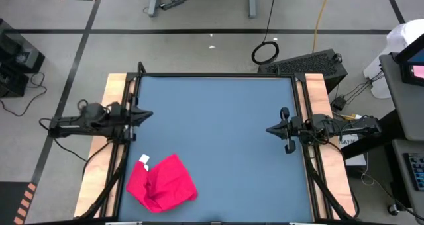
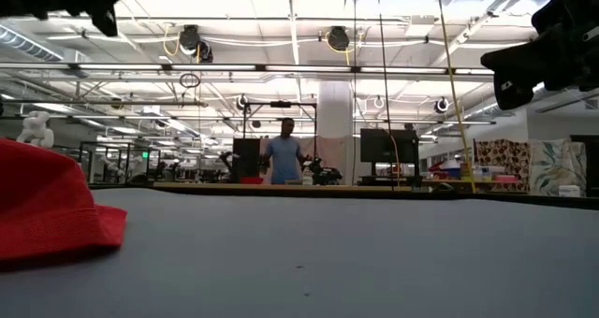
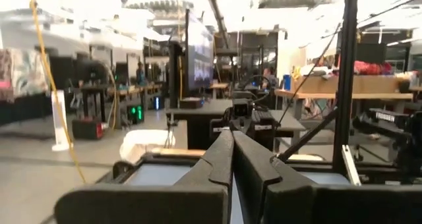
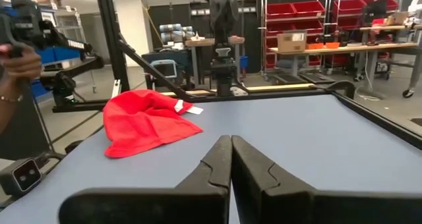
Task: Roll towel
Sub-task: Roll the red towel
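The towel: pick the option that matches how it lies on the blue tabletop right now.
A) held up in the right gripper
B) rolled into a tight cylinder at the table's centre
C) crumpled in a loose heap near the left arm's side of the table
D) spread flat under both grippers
C: the towel lies bunched and creased, white tag showing, on the left arm's side of the table; the left gripper and right gripper are shut and away from it.

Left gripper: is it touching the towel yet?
Apart. The high view shows the left gripper shut at the table's left edge, with bare blue tabletop between it and the crumpled towel.
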